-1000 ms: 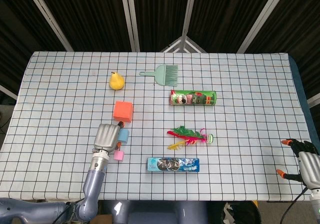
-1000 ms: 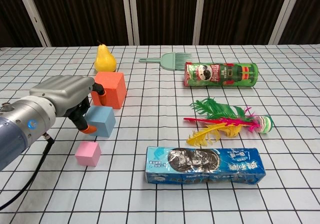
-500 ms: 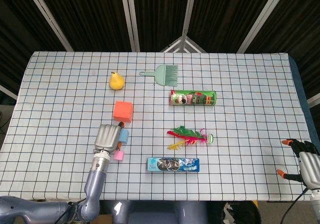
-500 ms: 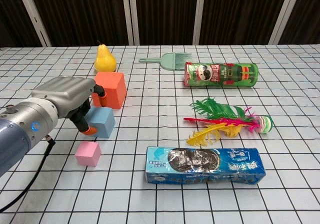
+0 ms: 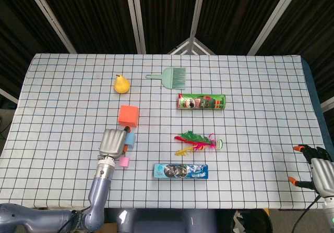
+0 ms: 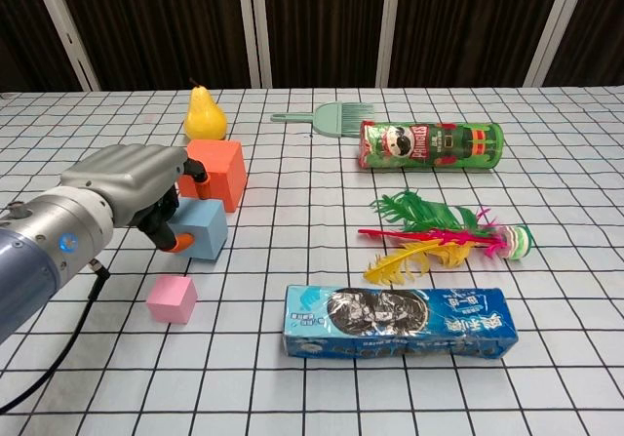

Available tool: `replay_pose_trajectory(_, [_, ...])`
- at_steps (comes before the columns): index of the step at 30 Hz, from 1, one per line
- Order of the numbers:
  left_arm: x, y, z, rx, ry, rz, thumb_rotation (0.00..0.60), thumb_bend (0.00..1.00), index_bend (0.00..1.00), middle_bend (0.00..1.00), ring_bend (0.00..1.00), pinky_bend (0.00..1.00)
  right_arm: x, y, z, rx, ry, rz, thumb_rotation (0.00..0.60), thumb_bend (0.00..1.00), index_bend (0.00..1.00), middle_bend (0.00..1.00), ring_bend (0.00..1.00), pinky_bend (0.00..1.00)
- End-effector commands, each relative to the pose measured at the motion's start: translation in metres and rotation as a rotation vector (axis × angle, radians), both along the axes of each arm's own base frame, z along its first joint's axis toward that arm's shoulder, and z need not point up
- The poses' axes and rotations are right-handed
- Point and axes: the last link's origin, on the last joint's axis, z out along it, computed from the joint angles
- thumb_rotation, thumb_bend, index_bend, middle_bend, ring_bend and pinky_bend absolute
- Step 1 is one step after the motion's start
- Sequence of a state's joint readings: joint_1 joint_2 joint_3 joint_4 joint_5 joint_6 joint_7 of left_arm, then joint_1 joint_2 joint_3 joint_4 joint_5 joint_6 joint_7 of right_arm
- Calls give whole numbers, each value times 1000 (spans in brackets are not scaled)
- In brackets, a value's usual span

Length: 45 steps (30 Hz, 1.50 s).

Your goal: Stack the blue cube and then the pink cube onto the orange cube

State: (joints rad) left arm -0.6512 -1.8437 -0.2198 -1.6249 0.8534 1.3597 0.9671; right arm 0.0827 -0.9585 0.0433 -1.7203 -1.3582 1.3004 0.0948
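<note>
table (image 5: 261,87): white grid cloth | backdrop (image 6: 146,26): dark ribbed panels, pale struts

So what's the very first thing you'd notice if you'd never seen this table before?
Probably the big silver left hand at the near left, its fingers wrapped on the small light-blue foam cube, just in front of the orange foam cube. After that, the bright bunch of green, pink and yellow feathers in the middle, with the green crisp can lying on its side behind it.

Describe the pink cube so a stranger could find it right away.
Start at the long blue cookie box near the table's front edge and look left. The pink cube sits alone there, just in front of the blue cube; it is the smallest of the cubes.
</note>
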Motion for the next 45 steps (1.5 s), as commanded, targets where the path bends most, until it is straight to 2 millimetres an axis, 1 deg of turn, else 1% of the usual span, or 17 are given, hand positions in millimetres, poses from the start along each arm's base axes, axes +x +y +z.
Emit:
replay_pose_trajectory(1, [2, -1, 4, 3, -26, -4, 600, 427, 383, 874, 754, 870, 0, 0, 0, 0, 0, -1, 600, 171, 251, 202, 194, 97])
replay_pose_trajectory(5, [10, -6, 17, 24, -55, -32, 600, 425, 383, 874, 754, 870, 0, 0, 0, 0, -1, -1, 600, 170, 251, 202, 194, 97])
replay_pose_trajectory(9, [29, -12, 49, 76, -91, -66, 600, 424, 384, 874, 754, 870, 1, 1, 0, 1, -2, 4, 600, 170, 251, 202, 194, 97])
replay_pose_trajectory(11, [35, -11, 61, 111, -83, -72, 600, 423, 384, 874, 754, 870, 1, 1, 1, -2, -3, 5, 600, 170, 251, 202, 194, 97])
replay_pose_trajectory(14, [39, -3, 70, 150, -43, -54, 600, 422, 383, 873, 754, 870, 2, 1, 0, -3, -4, 4, 600, 171, 251, 202, 194, 97])
replay_pose_trajectory(18, [43, 4, 74, 171, -27, -38, 600, 420, 381, 874, 754, 870, 2, 1, -1, 3, -2, 5, 600, 171, 251, 202, 194, 97])
replay_pose_trajectory(24, [49, 25, 78, 240, 12, -38, 600, 420, 382, 874, 754, 870, 2, 0, -2, 7, 2, 2, 600, 170, 251, 202, 194, 97])
replay_pose_trajectory(26, [48, 32, 71, 257, 52, -47, 600, 420, 382, 873, 754, 870, 1, 0, -4, 13, 3, -2, 600, 171, 251, 202, 194, 97])
replay_pose_trajectory(28, [49, 37, 65, 251, 45, -35, 600, 420, 381, 873, 754, 870, 0, -1, -5, 19, 4, -5, 600, 171, 251, 202, 194, 97])
replay_pose_trajectory(32, [48, 45, 59, 270, 80, -30, 600, 419, 381, 873, 754, 870, 0, -1, -4, 15, 6, -9, 600, 171, 251, 202, 194, 97])
replay_pose_trajectory(45, [40, 60, 51, 251, 73, 22, 600, 419, 380, 873, 754, 870, -1, -1, -4, 20, 8, -10, 600, 170, 251, 202, 194, 97])
